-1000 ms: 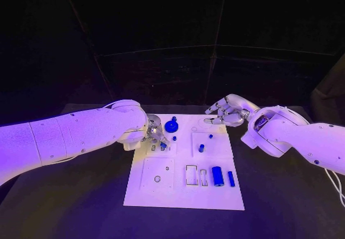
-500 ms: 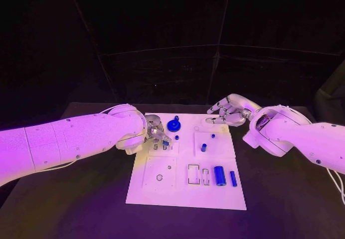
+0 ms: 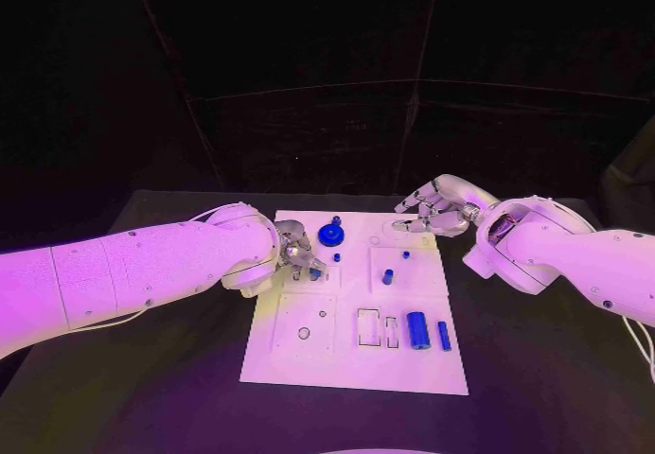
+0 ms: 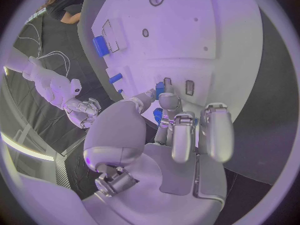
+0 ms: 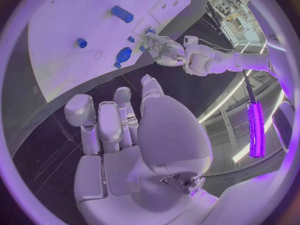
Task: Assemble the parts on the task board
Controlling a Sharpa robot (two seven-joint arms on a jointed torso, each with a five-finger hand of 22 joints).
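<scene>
While over the task board [image 3: 280, 355], left hand [image 3: 292, 253] pinching a small blue part [image 3: 312, 273]; right hand [image 3: 434, 214] hovering at far edge, fingers curled, holding nothing.

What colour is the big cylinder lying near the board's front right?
Blue. The cylinder lies on the white task board, clearest in the head view.

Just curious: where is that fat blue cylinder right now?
In the head view the fat blue cylinder lies near the task board's front right, beside a thinner blue rod.
</scene>
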